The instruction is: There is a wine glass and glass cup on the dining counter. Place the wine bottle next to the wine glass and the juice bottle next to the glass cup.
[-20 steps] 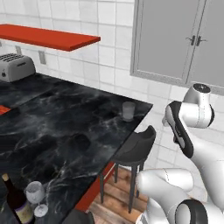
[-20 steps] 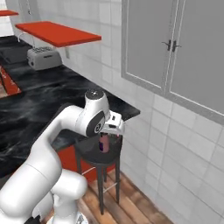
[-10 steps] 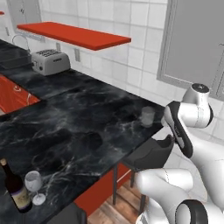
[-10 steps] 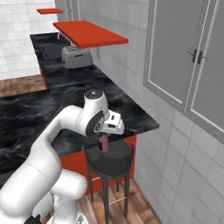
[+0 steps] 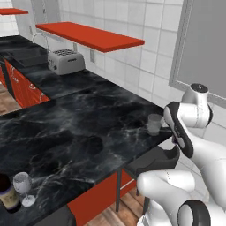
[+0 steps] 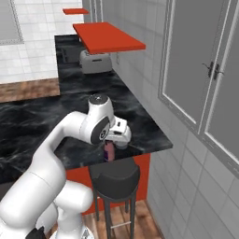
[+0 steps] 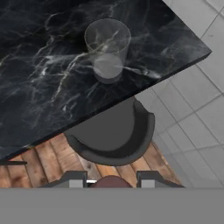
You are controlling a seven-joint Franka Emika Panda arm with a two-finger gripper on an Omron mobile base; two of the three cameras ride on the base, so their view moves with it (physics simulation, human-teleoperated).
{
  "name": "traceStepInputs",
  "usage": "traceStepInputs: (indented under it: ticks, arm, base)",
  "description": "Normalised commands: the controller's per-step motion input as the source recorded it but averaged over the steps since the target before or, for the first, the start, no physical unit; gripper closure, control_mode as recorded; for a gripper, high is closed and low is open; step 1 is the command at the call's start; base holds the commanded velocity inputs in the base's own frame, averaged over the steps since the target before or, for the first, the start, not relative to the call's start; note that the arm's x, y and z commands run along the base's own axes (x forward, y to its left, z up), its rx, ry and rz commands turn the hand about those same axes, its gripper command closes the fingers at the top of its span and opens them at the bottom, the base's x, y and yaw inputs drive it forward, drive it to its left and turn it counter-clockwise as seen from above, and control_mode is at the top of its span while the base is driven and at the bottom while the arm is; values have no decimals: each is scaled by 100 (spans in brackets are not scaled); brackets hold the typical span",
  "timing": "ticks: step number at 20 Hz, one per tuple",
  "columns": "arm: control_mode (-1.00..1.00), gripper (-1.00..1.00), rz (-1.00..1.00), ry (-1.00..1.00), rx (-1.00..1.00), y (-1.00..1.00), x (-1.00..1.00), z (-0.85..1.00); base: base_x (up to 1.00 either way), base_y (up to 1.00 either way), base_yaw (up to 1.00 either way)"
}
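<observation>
At the far left of the left base view, the wine bottle (image 5: 7, 194) stands at the near edge of the black surface (image 5: 75, 132), with the wine glass (image 5: 23, 187) just beside it on its right. Well apart from them, the cup (image 5: 154, 124) stands near the surface's right corner. Past that edge, over a dark stool (image 6: 114, 179), the jaws (image 6: 110, 150) are closed on the juice bottle (image 6: 109, 151), holding it upright near the cup

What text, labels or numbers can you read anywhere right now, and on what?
None can be read.
wine bottle: its label shows, too blurred to read.
juice bottle, in the gripper: no lettering visible.
toaster: no markings visible.
</observation>
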Motion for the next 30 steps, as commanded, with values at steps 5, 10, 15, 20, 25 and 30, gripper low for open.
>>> traceStepInputs:
  ticks: [5,10,15,20,25,30]
  arm:
    - [100,100,0,0,0,0,0,0]
    - [100,100,0,0,0,0,0,0]
    - [100,100,0,0,0,0,0,0]
    - [100,100,0,0,0,0,0,0]
    - [-100,100,-1,0,0,11,-8,2]
    - [-100,100,-9,0,-1,40,-3,6]
  base:
    - [6,-8,5]
    - [0,0,0]
    - [0,0,0]
    - [-2,0,0]
    - [-3,1,0]
    - [0,0,0]
